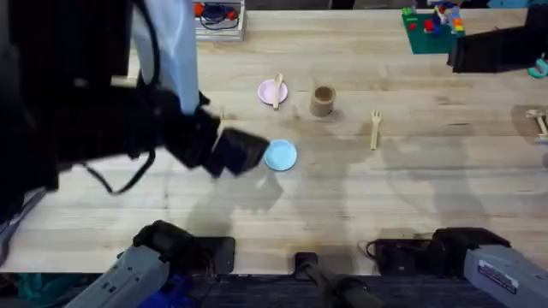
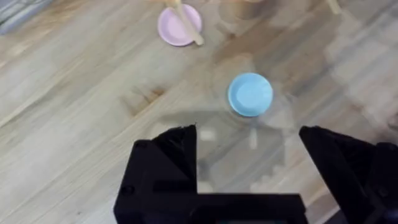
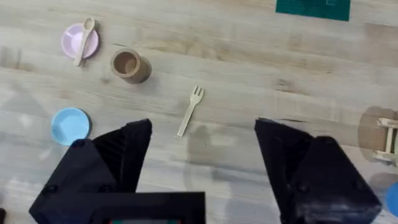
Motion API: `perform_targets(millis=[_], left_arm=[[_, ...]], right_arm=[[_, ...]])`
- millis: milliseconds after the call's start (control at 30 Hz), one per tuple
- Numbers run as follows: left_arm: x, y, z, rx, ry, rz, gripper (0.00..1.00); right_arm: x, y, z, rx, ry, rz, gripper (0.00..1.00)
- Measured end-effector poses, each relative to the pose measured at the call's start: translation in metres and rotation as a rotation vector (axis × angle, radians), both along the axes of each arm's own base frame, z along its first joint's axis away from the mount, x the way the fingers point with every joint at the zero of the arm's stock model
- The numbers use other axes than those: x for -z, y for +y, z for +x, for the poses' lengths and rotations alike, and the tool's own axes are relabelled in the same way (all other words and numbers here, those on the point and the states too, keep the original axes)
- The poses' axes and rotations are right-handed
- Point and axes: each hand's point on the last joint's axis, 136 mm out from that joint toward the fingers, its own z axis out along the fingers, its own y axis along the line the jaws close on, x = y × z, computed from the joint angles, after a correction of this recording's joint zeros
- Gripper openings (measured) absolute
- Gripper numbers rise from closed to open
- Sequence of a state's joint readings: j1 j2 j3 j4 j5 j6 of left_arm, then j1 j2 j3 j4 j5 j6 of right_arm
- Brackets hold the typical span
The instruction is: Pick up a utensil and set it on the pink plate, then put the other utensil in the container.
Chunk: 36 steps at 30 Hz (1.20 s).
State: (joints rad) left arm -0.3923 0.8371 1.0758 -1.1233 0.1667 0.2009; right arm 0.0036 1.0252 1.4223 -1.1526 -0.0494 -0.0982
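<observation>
A small pale wooden spoon lay across the small round pale-pink plate, its handle overhanging the rim. Just beside the plate stood the tan-brown cardboard cup, upright and open. The pale wooden fork lay flat on the light wood-plank worktop, apart from the cup on its far side from the plate. A round light-blue plate sat nearer the arms' bases, with the left gripper hovering just beside it, black fingers spread and holding nothing. The right gripper hung to the right of the fork, fingers likewise apart and empty. A green block board with toy bricks lay at the far edge.
</observation>
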Motion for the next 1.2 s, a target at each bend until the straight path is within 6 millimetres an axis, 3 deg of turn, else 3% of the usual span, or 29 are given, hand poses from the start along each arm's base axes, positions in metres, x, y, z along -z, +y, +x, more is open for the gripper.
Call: perform_targets(millis=[167, 567, 933, 1200], left_arm=[[0.009, -0.008, -0.02, 0.085, 0.006, -0.049, 0.993], [0.001, -0.019, -0.031, 0.237, -0.06, -0.059, 0.992], [-0.015, -0.031, -0.024, 0.293, -0.143, -0.106, 0.993], [-0.016, -0.033, -0.024, 0.299, -0.147, -0.112, 0.993]], right_arm=[[0.0, 0.0, 0.0, 0.0, 0.002, 0.0, 0.995], [0.019, 0.0, -0.02, 0.074, 0.127, 0.058, 0.996], [0.048, 0.0, -0.02, 0.187, 0.312, 0.125, 0.996], [0.073, 0.001, -0.008, 0.295, 0.436, 0.172, 0.996]])
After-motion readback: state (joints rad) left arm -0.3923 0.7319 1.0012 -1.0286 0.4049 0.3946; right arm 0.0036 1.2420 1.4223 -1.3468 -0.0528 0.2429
